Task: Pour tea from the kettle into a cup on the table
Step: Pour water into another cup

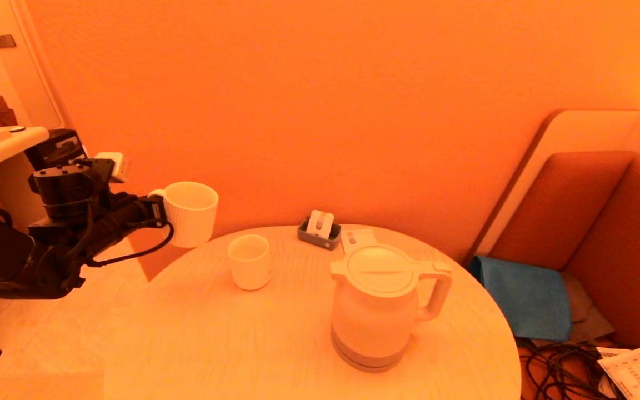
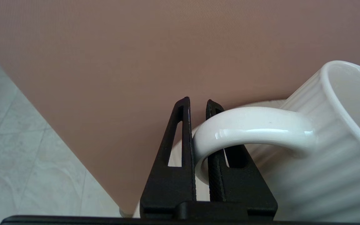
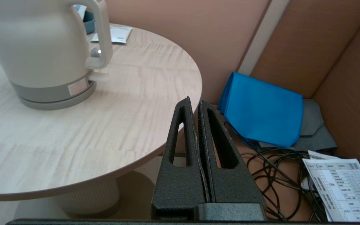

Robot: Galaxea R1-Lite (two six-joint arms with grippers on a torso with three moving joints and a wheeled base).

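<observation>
The white kettle (image 1: 375,305) stands upright on the right half of the round pale-wood table (image 1: 214,344), its loop handle turned to the right. The cup (image 1: 249,261), a small plain white tumbler, stands left of it towards the wall. My left gripper (image 1: 159,214) hangs in the air by the table's far left edge, shut on the handle (image 2: 252,125) of a wider ribbed white mug (image 1: 191,214), which it holds upright. My right gripper (image 3: 195,100) is shut and empty, raised beside the table's right edge, with the kettle (image 3: 39,53) ahead of it.
A small grey tray (image 1: 320,228) with a white holder and a sachet (image 1: 353,239) sit at the table's far edge. To the right, a blue cloth (image 1: 525,294), tangled cables (image 1: 559,366) and a printed sheet (image 1: 636,372) lie on an upholstered bench. The wall is close behind.
</observation>
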